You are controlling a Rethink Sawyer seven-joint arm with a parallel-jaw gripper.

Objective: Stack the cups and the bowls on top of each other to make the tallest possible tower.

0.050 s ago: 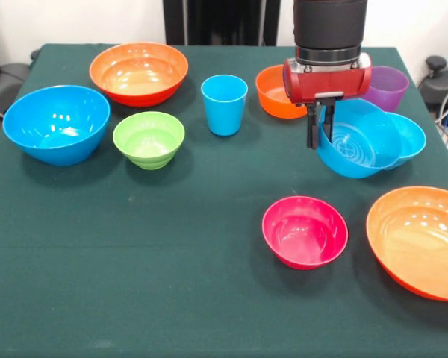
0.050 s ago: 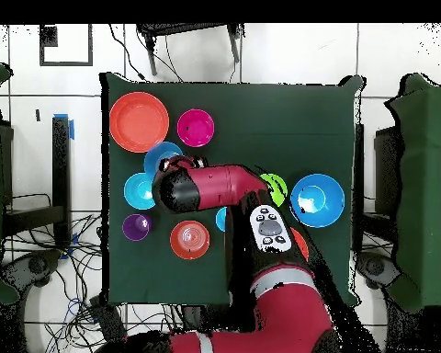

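The hand [image 1: 319,124] hangs over the right side of the worktop [image 1: 194,298], its two dark fingers [image 1: 311,127] pointing down and set narrow, one on each side of the left rim of a tilted blue bowl [image 1: 355,142]. It appears to grip that rim, with the bowl tipped so its inside faces the near side. Just behind and to the right of this bowl lies a cyan bowl [image 1: 412,136], touching or overlapping it.

No tower stands yet; every piece but these two bowls sits apart on the dark green cloth. A small orange bowl [image 1: 272,91] rests at the far side, partly hidden behind the red wrist. The purple cup [image 1: 388,87] stands upright at the far right, just behind the blue and cyan bowls. The light blue cup [image 1: 224,104] stands upright near the far middle, well apart from the hand.

To the left, a wide orange bowl [image 1: 139,72] sits at the far edge, a large blue bowl [image 1: 56,123] lies at the far left, and a green bowl [image 1: 148,139] rests between that one and the light blue cup. On the near side, a pink bowl [image 1: 305,231] sits alone, and another large orange bowl [image 1: 418,240] lies at the near right, cut by the picture's edge.

From above, the red arm [image 2: 215,187] reaches across the middle of the cloth, covering the hand.
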